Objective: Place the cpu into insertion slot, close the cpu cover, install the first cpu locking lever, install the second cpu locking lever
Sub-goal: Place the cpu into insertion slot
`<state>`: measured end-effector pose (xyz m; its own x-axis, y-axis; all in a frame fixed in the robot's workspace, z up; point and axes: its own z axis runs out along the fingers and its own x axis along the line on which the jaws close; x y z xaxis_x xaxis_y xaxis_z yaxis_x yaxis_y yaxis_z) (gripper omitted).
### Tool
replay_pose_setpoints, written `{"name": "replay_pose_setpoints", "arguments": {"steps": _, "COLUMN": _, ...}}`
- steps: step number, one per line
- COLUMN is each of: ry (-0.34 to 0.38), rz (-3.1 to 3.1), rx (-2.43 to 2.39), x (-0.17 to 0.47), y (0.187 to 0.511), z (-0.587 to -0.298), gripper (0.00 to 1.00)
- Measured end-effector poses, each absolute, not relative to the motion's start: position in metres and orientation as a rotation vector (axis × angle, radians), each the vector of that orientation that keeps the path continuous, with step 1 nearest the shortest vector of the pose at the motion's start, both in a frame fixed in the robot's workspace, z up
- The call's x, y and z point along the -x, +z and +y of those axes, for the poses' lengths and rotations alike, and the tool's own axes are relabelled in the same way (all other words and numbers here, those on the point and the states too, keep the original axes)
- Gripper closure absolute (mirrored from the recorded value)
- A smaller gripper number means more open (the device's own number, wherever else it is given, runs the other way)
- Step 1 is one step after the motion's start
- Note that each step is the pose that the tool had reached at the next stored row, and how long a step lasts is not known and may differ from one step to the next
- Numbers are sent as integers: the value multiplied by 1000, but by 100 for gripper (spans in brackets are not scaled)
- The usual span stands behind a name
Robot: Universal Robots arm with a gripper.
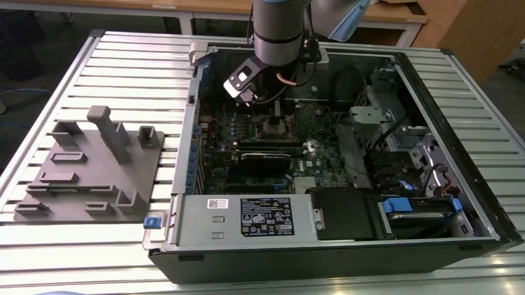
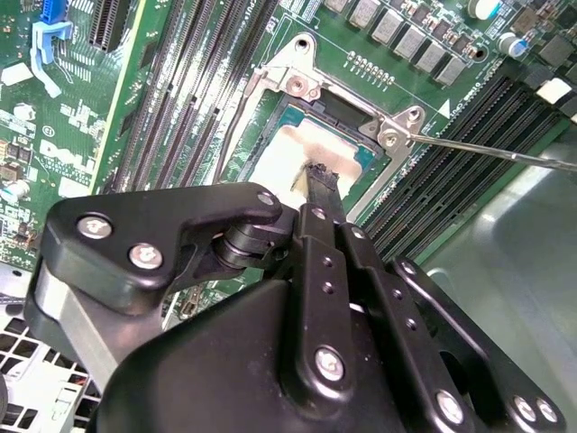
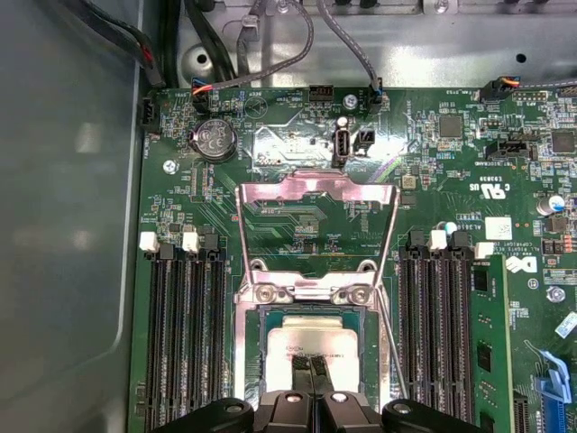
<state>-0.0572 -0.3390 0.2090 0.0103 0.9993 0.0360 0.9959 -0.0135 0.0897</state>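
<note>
The cpu (image 3: pixel 311 341), a silver-grey square with pale residue on top, lies in the insertion slot (image 3: pixel 252 317) on the green motherboard; it is also seen in the second wrist view as cpu (image 2: pixel 293 149). My gripper (image 3: pixel 311 365) is shut, its thin black fingertips (image 2: pixel 317 173) pressed together and resting on or just above the chip's top. The cpu cover (image 3: pixel 315 187), a silvery frame plate, stands swung open beyond the socket. A thin locking lever (image 2: pixel 487 149) sticks out free beside the socket. In the exterior view the gripper (image 1: pixel 276 117) reaches down into the open computer case over the socket (image 1: pixel 275 127).
Black memory slots (image 3: pixel 185 334) flank the socket on both sides. A long black expansion card (image 1: pixel 267 161) lies nearer the power supply (image 1: pixel 246 216). Case walls (image 1: pixel 426 104) and cables surround the board. A grey fixture block (image 1: pixel 90 166) sits at the exterior view's left.
</note>
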Motion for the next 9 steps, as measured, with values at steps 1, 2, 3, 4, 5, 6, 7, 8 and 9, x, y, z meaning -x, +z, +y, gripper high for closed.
{"name": "replay_pose_setpoints", "arguments": {"steps": 1, "ry": 138, "rz": 2179, "rx": -2205, "x": 57, "y": 209, "z": -339, "gripper": 90}}
{"name": "replay_pose_setpoints", "arguments": {"steps": 2, "ry": 138, "rz": 2179, "rx": -2205, "x": 57, "y": 209, "z": -339, "gripper": 90}}
{"name": "replay_pose_setpoints", "arguments": {"steps": 3, "ry": 138, "rz": 2179, "rx": -2205, "x": 57, "y": 209, "z": -339, "gripper": 90}}
{"name": "replay_pose_setpoints", "arguments": {"steps": 4, "ry": 138, "rz": 2179, "rx": -2205, "x": 57, "y": 209, "z": -339, "gripper": 90}}
{"name": "replay_pose_setpoints", "arguments": {"steps": 5, "ry": 138, "rz": 2179, "rx": -2205, "x": 57, "y": 209, "z": -339, "gripper": 90}}
{"name": "replay_pose_setpoints", "arguments": {"steps": 6, "ry": 134, "rz": 2181, "rx": -2207, "x": 57, "y": 209, "z": -339, "gripper": 90}}
{"name": "replay_pose_setpoints", "arguments": {"steps": 7, "ry": 124, "rz": 2186, "rx": -2212, "x": 57, "y": 209, "z": -339, "gripper": 90}}
{"name": "replay_pose_setpoints", "arguments": {"steps": 8, "ry": 122, "rz": 2187, "rx": -2213, "x": 57, "y": 209, "z": -339, "gripper": 90}}
{"name": "replay_pose_setpoints", "arguments": {"steps": 9, "ry": 120, "rz": 2187, "rx": -2214, "x": 57, "y": 209, "z": -339, "gripper": 90}}
